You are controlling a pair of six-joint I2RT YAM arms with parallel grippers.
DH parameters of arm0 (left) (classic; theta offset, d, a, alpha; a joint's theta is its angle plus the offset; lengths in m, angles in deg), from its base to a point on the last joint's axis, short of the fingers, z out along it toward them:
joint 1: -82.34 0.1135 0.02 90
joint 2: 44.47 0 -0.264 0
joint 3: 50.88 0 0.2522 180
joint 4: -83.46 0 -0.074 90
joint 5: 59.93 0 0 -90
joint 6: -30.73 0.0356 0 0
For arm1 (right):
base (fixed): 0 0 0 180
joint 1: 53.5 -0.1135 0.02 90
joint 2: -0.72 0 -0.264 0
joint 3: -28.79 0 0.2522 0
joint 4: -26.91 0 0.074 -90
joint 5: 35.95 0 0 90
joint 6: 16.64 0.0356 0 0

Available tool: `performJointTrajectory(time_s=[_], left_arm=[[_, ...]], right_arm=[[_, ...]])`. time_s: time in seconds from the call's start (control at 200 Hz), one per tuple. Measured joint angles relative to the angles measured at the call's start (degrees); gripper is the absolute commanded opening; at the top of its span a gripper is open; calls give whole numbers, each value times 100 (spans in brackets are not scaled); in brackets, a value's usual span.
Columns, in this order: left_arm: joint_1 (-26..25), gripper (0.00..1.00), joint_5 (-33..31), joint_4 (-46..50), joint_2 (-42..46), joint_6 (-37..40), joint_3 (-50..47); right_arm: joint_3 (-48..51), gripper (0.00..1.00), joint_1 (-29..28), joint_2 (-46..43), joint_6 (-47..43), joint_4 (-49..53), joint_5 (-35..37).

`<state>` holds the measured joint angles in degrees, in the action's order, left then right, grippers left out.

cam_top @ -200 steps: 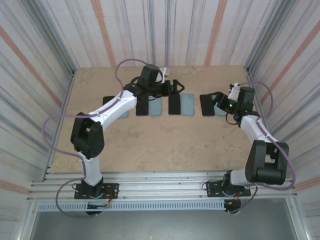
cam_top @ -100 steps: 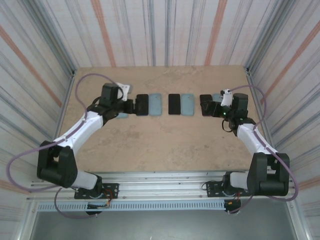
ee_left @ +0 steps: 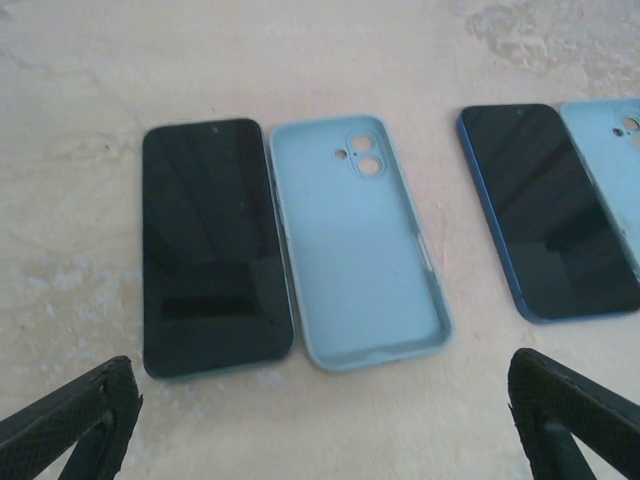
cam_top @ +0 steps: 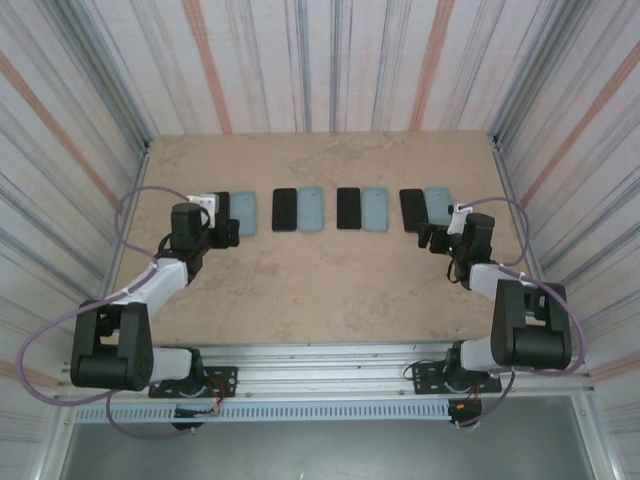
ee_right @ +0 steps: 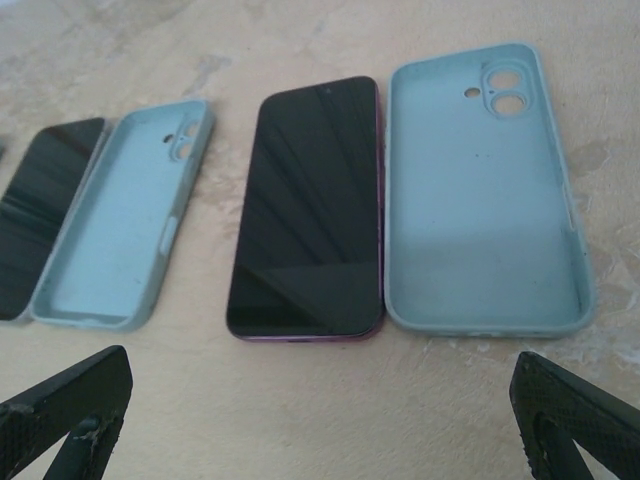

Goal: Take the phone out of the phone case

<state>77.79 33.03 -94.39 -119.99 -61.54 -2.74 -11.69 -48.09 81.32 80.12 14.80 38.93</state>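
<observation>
Four phones lie screen-up in one row across the far half of the counter (cam_top: 320, 290). Each is out of its case, with an empty pale blue case just to its right, hollow side up (camera cut-outs toward the far wall). Leftmost phone (ee_left: 212, 245) and leftmost case (ee_left: 360, 240) lie side by side, their long edges nearly touching. A blue-edged second phone (ee_left: 548, 210) sits apart to their right. Rightmost phone (ee_right: 310, 210), purple at its rim, lies just beside the rightmost case (ee_right: 482, 190), and a third case (ee_right: 125, 235) lies to its left. Left fingers (ee_left: 75, 415) stand wide apart, low over the counter on the near side of the leftmost pair, holding nothing. Right fingers (ee_right: 570, 420) are likewise spread wide and empty, on the near side of the rightmost pair. Left arm (cam_top: 150, 285) runs along the left side of the counter and right arm (cam_top: 500, 280) along the right.
</observation>
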Motion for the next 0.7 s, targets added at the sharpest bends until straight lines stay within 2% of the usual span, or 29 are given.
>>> performJointTrajectory(time_s=[0.07, 0.185, 0.341, 0.591, 0.701], left_arm=[[13, 99, -17, -516, -212, 81, -212], [11, 99, -55, -754, -708, 308, -227], [111, 99, -2, -1644, -769, 608, -529], [210, 99, 190, -2907, -927, 763, -1075], [210, 99, 210, -3161, -1038, 798, -1241]], right_arm=[[7, 99, -28, 149, -111, -367, 50], [26, 99, -2, 509, -146, -997, 57], [470, 99, 68, 695, -146, -1923, 50], [551, 99, 28, 789, -149, -2177, 57], [551, 99, 28, 789, -149, -2232, 57]])
